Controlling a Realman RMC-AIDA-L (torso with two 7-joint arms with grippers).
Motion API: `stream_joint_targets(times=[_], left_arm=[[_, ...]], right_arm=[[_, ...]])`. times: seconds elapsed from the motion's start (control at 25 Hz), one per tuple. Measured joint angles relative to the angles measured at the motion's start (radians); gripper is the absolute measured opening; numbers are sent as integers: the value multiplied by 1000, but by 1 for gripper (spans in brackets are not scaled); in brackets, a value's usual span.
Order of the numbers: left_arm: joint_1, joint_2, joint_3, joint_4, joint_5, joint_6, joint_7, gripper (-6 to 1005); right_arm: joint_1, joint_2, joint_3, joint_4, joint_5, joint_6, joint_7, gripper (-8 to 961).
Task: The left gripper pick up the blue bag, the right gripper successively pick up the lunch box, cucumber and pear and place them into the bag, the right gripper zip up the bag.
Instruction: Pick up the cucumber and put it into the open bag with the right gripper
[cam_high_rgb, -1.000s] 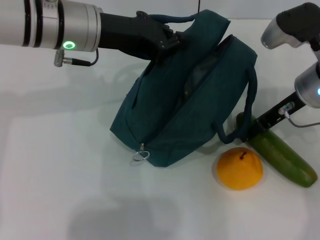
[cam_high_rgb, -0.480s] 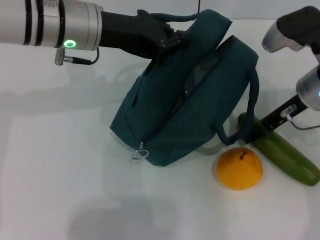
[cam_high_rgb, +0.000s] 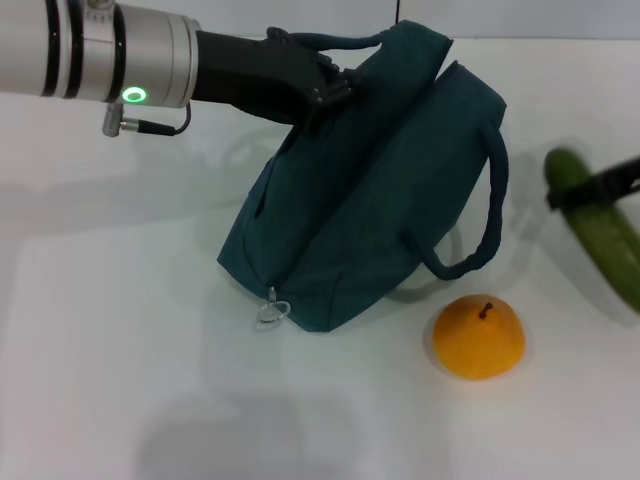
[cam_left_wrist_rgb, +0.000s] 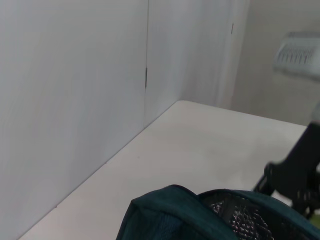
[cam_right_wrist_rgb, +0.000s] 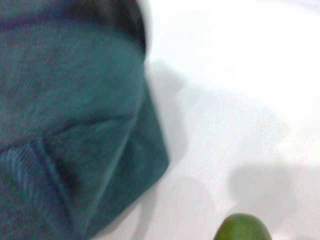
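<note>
The blue bag leans tilted on the white table, and my left gripper is shut on the cloth of its side at the upper left. Its silver zipper pull hangs at the low front corner. At the right edge of the head view the cucumber hangs lifted off the table. My right gripper is shut across it, with only a black finger showing. The cucumber tip shows beside the bag in the right wrist view. The pear sits on the table in front of the bag. The lunch box is hidden.
The white table stretches out left of and in front of the bag. The bag's loose second handle loops out toward the cucumber. A grey wall stands behind the table's far edge in the left wrist view.
My right gripper has lifted the cucumber from the table beside the bag and carried it up and to the right, with the arm mostly out of view. The left gripper still holds the bag's side cloth.
</note>
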Motion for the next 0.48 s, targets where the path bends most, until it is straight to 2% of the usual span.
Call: stream_joint_targets(times=[0.24, 0.48], left_arm=[[16, -1, -7, 2, -1, -23, 12, 43], [27, -2, -10, 46, -9, -26, 21, 43]], right_arm=[[-138, 1, 76, -75, 218, 102, -135, 618], [-175, 3, 182, -46, 467, 122, -334, 622]])
